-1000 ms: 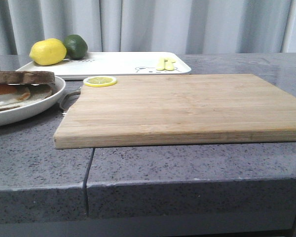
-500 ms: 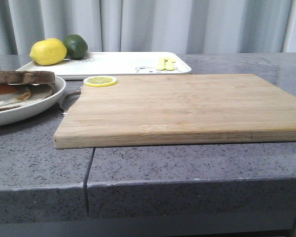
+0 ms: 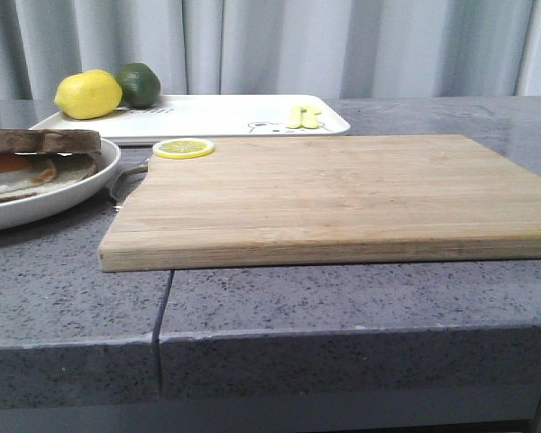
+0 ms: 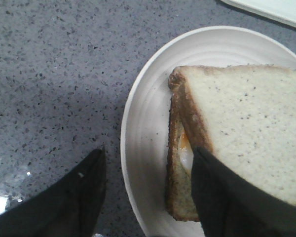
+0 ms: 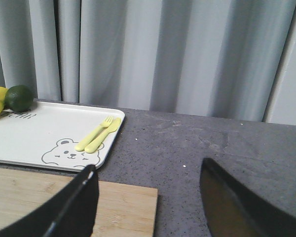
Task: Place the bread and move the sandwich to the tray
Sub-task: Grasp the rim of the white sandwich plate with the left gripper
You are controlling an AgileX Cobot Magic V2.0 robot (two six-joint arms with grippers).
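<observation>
A wooden cutting board (image 3: 343,194) lies across the middle of the grey speckled worktop (image 3: 343,298), its near edge close to the worktop's front edge. A round lemon slice (image 3: 183,148) sits on the board's far left corner. Toward the far left of the worktop a whole lemon (image 3: 87,95) and a dark green avocado (image 3: 139,84) rest side by side, touching. A small pale yellow fork and knife (image 5: 98,134) lie together farther right. Grey curtains (image 3: 279,45) hang behind the far edge.
</observation>
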